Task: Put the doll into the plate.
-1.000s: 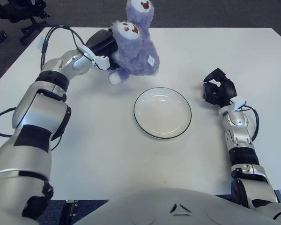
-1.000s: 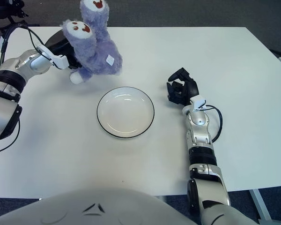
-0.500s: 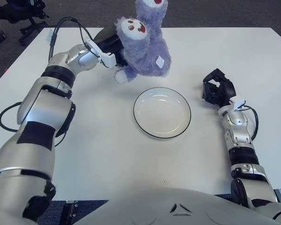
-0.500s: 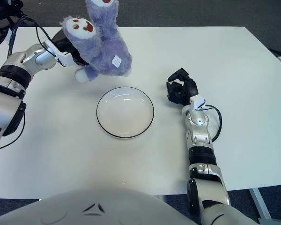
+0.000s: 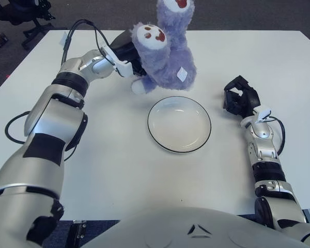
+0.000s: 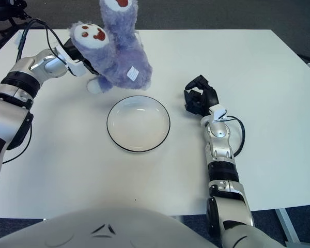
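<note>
A purple plush doll [image 5: 165, 57] with white feet and a white tag hangs above the table, just beyond the far rim of the plate. My left hand [image 5: 128, 51] grips it from the left side, fingers mostly hidden in the fur. The white plate [image 5: 179, 124] with a dark rim sits empty at the table's middle. My right hand [image 5: 241, 99] shows to the right of the plate with its dark fingers curled and holding nothing.
The white table [image 5: 108, 160] spreads widely around the plate. A black cable [image 5: 85, 26] loops over my left forearm. Office chair legs [image 5: 26, 15] stand on the dark floor beyond the far left corner.
My left hand has carried the doll to the right and slightly nearer, closer to the plate's far rim. The right hand has not moved.
</note>
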`<state>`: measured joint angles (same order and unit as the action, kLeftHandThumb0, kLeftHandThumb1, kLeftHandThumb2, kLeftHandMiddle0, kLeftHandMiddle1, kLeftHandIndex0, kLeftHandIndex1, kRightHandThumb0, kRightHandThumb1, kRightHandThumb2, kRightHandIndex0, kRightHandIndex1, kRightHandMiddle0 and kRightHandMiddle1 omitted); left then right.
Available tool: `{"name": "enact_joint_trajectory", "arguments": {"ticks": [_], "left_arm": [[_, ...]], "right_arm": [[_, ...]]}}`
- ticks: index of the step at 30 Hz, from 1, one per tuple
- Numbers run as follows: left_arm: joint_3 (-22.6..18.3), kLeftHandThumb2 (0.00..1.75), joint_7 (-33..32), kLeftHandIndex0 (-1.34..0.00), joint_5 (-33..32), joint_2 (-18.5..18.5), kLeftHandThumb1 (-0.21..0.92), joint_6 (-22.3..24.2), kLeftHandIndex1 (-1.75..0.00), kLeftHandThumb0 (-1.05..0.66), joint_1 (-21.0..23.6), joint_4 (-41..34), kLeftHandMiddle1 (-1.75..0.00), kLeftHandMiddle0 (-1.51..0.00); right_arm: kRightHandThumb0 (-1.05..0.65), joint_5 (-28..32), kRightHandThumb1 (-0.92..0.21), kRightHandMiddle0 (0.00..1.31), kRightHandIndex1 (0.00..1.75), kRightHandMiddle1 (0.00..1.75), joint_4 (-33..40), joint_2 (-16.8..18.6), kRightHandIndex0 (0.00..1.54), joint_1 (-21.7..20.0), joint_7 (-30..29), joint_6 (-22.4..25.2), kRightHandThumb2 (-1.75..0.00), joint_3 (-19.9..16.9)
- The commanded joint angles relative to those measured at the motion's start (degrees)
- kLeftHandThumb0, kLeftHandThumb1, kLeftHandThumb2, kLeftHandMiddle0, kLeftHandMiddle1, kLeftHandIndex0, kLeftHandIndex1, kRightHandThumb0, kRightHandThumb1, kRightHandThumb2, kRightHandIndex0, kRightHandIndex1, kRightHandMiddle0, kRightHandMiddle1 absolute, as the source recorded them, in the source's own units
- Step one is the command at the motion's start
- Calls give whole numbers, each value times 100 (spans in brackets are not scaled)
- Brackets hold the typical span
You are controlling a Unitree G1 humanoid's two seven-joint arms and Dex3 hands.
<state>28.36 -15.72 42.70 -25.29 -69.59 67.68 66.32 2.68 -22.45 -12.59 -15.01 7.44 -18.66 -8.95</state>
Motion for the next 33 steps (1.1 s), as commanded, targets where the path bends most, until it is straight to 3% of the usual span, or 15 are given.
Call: {"name": "enact_joint_trajectory", "arguments": {"ticks": [1,10,25,27,29,33], "left_arm": [[33,106,371,-68,-161,163,38,-213,-175,9,281,101,-175,-89],[-103,103,1375,-68,-727,431,41,-452,-175,7,206,261,-175,-90],[-205,89,2325,-68,-1240,568,49,-457,-175,4,-4,107,-175,-89],[-157,70,2583,-65,-1291,571,59,-431,-175,-3,6,62,-175,-79],[-144,40,2846,-58,-1362,564,76,-378,-175,-13,11,13,-175,-68],[-133,43,3607,-44,-1630,525,80,-147,-150,-4,11,-140,-149,-58]], "right_arm": [[-38,-8,-70,33,175,175,-14,18,90,73,-20,134,-81,29],[-38,-20,-70,33,175,175,30,16,91,75,-57,190,-82,51],[-38,-43,-70,33,175,175,71,-5,91,60,-95,259,-81,84],[-38,-49,-70,33,175,175,77,-7,91,58,-99,270,-81,88],[-38,-52,-70,33,175,175,78,-8,91,57,-102,276,-81,90],[-38,-56,-70,33,175,175,75,-14,91,54,-105,278,-81,92]]}}
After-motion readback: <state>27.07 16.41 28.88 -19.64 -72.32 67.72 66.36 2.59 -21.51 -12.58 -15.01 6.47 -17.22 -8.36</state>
